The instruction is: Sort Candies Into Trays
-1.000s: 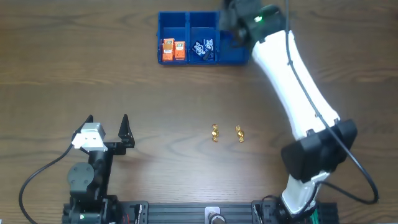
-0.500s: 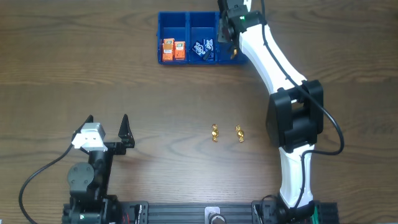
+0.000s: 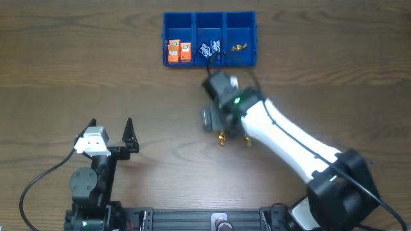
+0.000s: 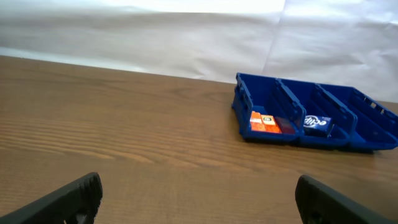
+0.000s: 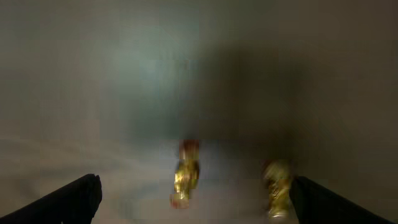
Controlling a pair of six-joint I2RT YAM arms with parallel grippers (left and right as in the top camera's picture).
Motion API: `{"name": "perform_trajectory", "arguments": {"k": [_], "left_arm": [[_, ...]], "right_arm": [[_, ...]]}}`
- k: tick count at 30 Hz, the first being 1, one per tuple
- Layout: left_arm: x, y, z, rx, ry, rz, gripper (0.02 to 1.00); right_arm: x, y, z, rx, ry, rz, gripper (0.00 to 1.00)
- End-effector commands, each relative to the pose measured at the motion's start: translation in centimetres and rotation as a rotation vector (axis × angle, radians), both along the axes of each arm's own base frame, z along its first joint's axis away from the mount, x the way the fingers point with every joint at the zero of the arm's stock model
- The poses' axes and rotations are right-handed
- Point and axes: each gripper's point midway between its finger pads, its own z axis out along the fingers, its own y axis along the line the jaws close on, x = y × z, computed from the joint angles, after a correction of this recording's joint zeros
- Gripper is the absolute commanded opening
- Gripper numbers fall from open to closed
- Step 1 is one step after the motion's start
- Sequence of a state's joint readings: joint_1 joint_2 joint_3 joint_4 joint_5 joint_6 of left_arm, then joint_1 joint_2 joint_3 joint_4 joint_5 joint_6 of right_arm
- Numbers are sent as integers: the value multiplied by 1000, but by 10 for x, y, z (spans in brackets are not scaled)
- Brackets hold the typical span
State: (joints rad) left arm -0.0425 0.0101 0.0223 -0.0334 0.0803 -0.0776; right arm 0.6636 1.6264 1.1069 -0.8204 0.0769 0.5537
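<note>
My gripper hangs spread wide and empty over one gold candy (blurred, so I may be off-centre), and closing askew could knock it or its neighbour away.

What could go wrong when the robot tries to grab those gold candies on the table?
1. One gold candy lies close beside the other gold candy, and both sit in front of the open right gripper. Closing might catch both or flick one away.
2. In the blue tray, the slot holding gold sits right next to the blue candies, so a sloppy drop might land in the wrong slot.
</note>
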Motion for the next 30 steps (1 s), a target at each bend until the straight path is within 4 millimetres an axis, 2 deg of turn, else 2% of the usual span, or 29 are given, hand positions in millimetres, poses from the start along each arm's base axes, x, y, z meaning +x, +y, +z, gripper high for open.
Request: {"name": "perform_trajectory", "arguments": {"k": [1,9,14,17,23,27,30], "left_arm": [[-1,-3,-16,3,47,-18,998],[-1,-3,-16,3,47,-18,998],[-1,-3,-16,3,48,-18,998],[-1,-3,-16,3,47,-18,998],[-1,-3,-16,3,47,-18,998],[-1,-3,-16,3,47,-18,998],[-1,-3,-16,3,47,-18,998]], "right_arm": [[-35,8,-29,15,84,-63,985],[-30,15,-72,-13,121,-93,908],[-27,12,-72,-15,118,-107,715],[-26,7,-73,-41,110,-115,555],[-25,2,-74,-66,100,-138,408],[-25,2,-74,-67,100,-137,226],[-25,1,-74,-69,96,-138,154]]}}
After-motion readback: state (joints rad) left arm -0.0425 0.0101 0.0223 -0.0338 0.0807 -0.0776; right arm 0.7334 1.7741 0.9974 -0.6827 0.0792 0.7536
